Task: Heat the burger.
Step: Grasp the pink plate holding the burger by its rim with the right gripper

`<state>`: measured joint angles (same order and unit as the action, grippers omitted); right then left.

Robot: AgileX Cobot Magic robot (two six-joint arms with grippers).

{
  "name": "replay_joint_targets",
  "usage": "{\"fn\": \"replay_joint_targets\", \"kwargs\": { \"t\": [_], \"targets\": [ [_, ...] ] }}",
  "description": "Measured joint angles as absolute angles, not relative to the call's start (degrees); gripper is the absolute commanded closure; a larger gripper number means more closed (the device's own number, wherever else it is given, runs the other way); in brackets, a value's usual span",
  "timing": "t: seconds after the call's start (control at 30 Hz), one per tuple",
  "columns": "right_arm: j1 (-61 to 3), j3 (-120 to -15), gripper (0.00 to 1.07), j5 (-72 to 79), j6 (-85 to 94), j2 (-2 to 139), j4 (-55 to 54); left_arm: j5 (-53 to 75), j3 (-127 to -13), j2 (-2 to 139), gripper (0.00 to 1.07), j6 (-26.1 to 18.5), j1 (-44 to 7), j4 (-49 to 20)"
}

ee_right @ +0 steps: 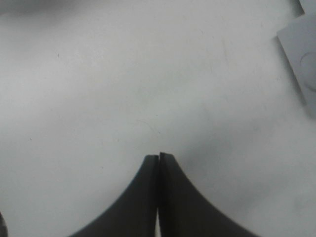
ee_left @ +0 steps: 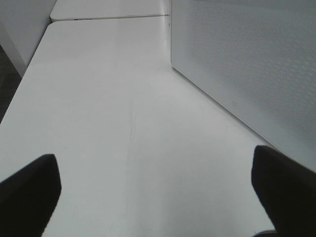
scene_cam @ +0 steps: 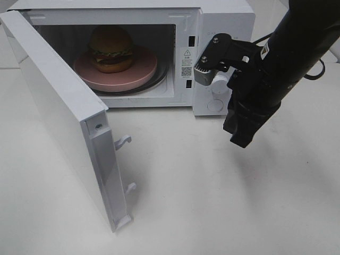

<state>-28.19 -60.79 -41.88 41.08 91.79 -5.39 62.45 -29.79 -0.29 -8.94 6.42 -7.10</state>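
The microwave (scene_cam: pixel 223 21) stands at the back edge of the table (scene_cam: pixel 212 202), its door (scene_cam: pixel 53 106) open toward the front left; inside, the burger (scene_cam: pixel 110 49) sits on a plate (scene_cam: pixel 141 74).

Right pincer (ee_right: pixel 158 157) closed (empty), left pincer (ee_left: pixel 153 165) wide

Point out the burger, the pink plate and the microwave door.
burger (scene_cam: pixel 110 52), exterior high view, middle of the filling.
pink plate (scene_cam: pixel 144 69), exterior high view, rim right of the burger.
microwave door (scene_cam: pixel 58 90), exterior high view, its broad white surface.
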Motion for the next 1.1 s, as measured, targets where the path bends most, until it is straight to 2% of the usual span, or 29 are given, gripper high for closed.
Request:
{"fn": "replay_joint_targets", "kwargs": {
  "t": [0.3, 0.47, 0.53, 0.57, 0.63, 0.73, 0.8, 0.83, 0.9, 1.0, 1.03, 1.1],
  "targets": [
    [-28.19, -62.05, 0.99, -42.8, 72.42, 91.79, -4.98, 62.45, -29.79, -0.29, 0.09, -8.94, 6.42, -7.1],
    [-28.19, -62.17, 0.93, -42.74, 78.55, 91.79, -3.32, 62.45, -29.79, -0.29, 0.09, -8.94, 6.42, -7.1],
    [-28.53, -62.17, 0.86, -42.46, 79.53, 91.79, 0.0, 62.45, -29.79, -0.29, 0.09, -8.94, 6.42, -7.1],
    [-28.53, -62.17, 0.86, -42.46, 79.53, 91.79, 0.0, 62.45, -29.79, -0.29, 0.09, -8.94, 6.42, -7.1],
    [-30.65, -62.17, 0.69, -40.91, 79.64, 91.79, 4.7, 62.45, -29.79, -0.29, 0.09, -8.94, 6.42, -7.1],
    [-31.17, -62.17, 0.64, -40.16, 79.58, 91.79, 5.33, 62.45, -29.79, -0.29, 0.09, -8.94, 6.42, -7.1],
    [-32.89, -62.17, 0.47, -37.24, 78.72, 91.79, 7.1, 62.45, -29.79, -0.29, 0.09, -8.94, 6.42, -7.1],
    [-32.89, -62.17, 0.47, -37.24, 78.72, 91.79, 7.1, 62.45, -29.79, -0.29, 0.09, -8.94, 6.42, -7.1],
    [-34.38, -62.17, 0.22, -33.12, 75.17, 91.79, 7.79, 62.45, -29.79, -0.29, 0.09, -8.94, 6.42, -7.1],
    [-34.55, -62.22, 0.17, -32.43, 74.14, 91.79, 7.91, 62.45, -29.79, -0.29, 0.09, -8.94, 6.42, -7.1],
    [-35.01, -62.45, 0.1, -31.91, 73.11, 91.79, 8.08, 62.45, -29.79, -0.29, 0.09, -8.94, 6.42, -7.1],
    [-35.41, -62.97, 0.08, -31.68, 72.71, 91.79, 8.14, 62.45, -29.79, -0.29, 0.09, -8.94, 6.42, -7.1]
  ]
}}
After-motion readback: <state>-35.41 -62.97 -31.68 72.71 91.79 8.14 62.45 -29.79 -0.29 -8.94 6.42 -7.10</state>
